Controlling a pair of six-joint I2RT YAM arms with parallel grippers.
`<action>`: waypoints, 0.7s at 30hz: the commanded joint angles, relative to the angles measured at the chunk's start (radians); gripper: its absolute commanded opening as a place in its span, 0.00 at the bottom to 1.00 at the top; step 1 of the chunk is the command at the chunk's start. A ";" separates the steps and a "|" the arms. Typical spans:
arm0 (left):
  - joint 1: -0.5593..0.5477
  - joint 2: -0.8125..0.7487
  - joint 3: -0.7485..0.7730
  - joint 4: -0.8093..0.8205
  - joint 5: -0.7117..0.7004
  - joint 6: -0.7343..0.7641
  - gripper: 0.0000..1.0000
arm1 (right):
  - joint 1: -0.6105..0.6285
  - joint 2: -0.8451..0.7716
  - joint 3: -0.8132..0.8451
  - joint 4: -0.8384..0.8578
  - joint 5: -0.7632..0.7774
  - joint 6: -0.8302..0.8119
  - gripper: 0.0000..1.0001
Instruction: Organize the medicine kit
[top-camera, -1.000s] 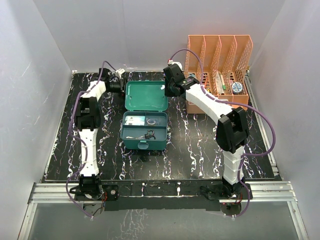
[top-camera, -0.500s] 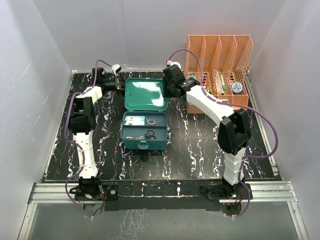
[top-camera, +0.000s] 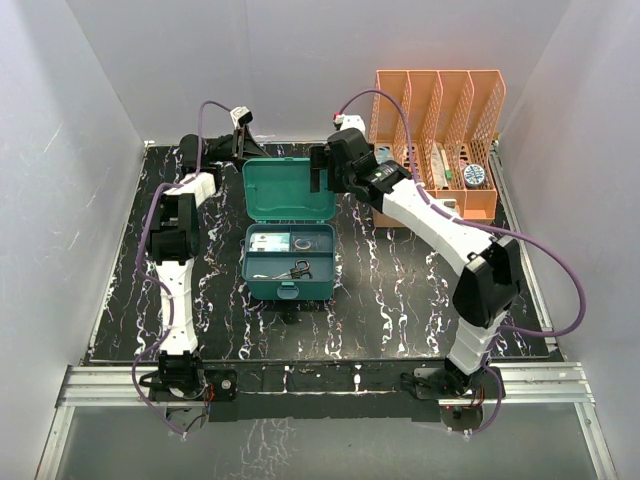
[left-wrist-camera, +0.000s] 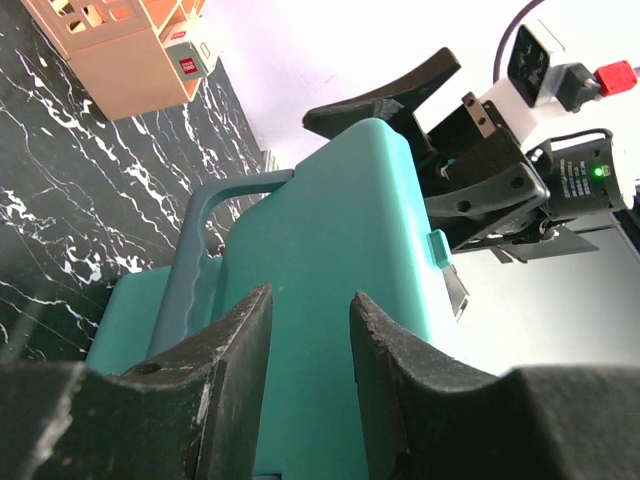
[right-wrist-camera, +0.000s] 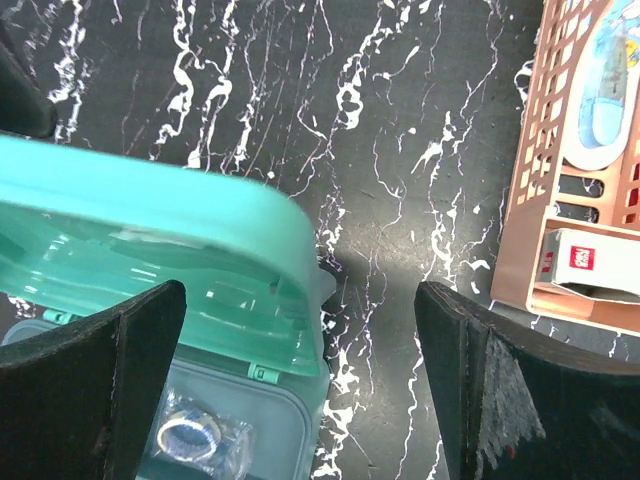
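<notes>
partly hidden medicine kit (top-camera: 288, 262) contents, lid (top-camera: 289, 189) raised

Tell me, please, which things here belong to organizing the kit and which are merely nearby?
Part of the job:
- medicine kit, its lid raised
- left hand behind the lid
- right hand, open beside the lid

Merely nearby:
- orange file rack

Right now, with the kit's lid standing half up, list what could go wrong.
1. The right gripper is wide open beside the lid of the medicine kit, gripping nothing; the lid may drop either way.
2. The left gripper sits behind the lid without clamping it; a push could slide the whole kit.
3. Scissors and a packet lie loose inside; a slamming lid might trap them.
</notes>
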 joint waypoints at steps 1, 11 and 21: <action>0.001 -0.040 0.038 0.365 0.128 -0.143 0.34 | 0.018 -0.116 -0.013 0.038 0.075 0.008 0.98; 0.059 -0.084 0.020 0.359 0.173 -0.152 0.32 | 0.025 -0.184 -0.087 0.030 0.105 0.041 0.98; 0.098 -0.138 -0.072 0.359 0.175 -0.151 0.30 | 0.026 -0.187 -0.102 0.036 0.099 0.057 0.98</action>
